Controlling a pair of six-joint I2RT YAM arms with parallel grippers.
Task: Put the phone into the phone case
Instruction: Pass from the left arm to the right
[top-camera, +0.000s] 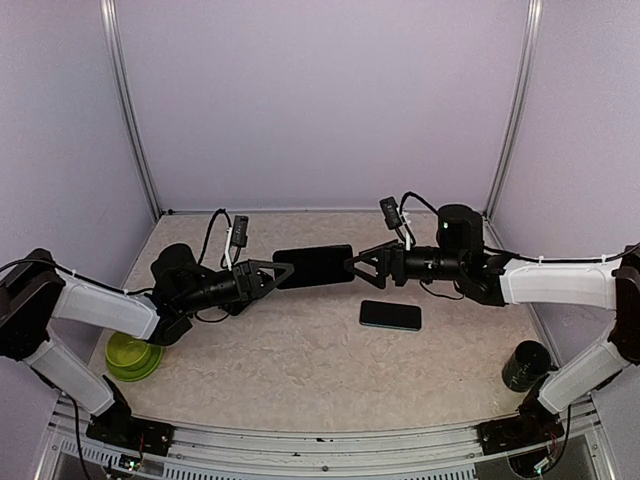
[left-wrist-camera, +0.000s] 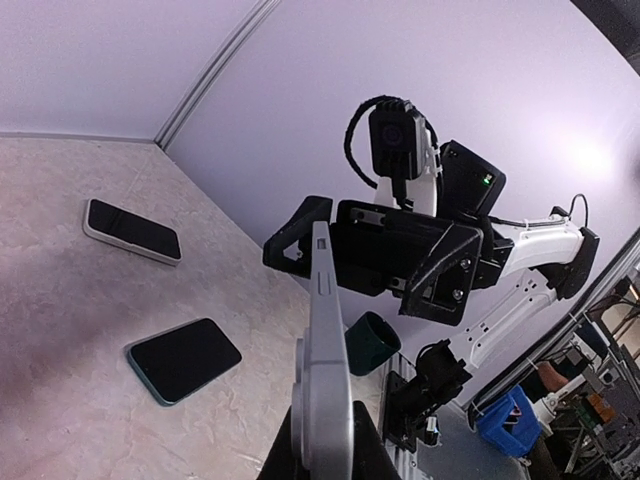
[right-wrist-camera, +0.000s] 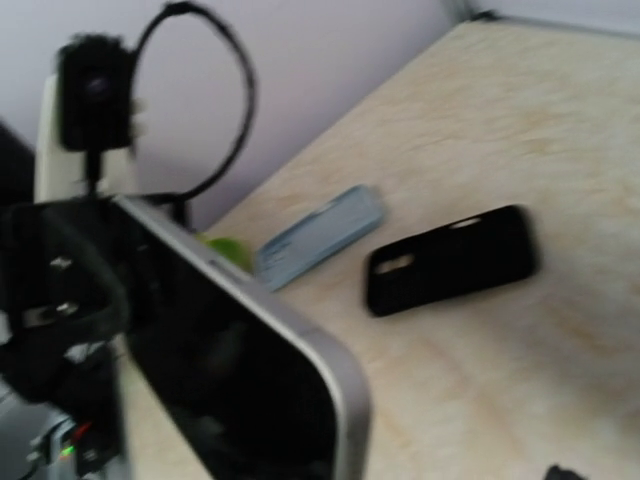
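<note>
Apparently mid-handover: left gripper (top-camera: 285, 272) is clenched on one end of the phone (top-camera: 313, 266), above the table (top-camera: 300, 370); right gripper (top-camera: 354, 265) is spread around the other end, not gripping. Closure there is needed next, then alignment with the black case (right-wrist-camera: 450, 260).

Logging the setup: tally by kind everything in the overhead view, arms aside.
Phones: 2 (black rectangular phone held aloft; teal-edged dark phone lying flat)
Lime-green round bowl: 1
Lime-green plate: 1
Dark cylindrical cup: 1
Total: 5
</note>
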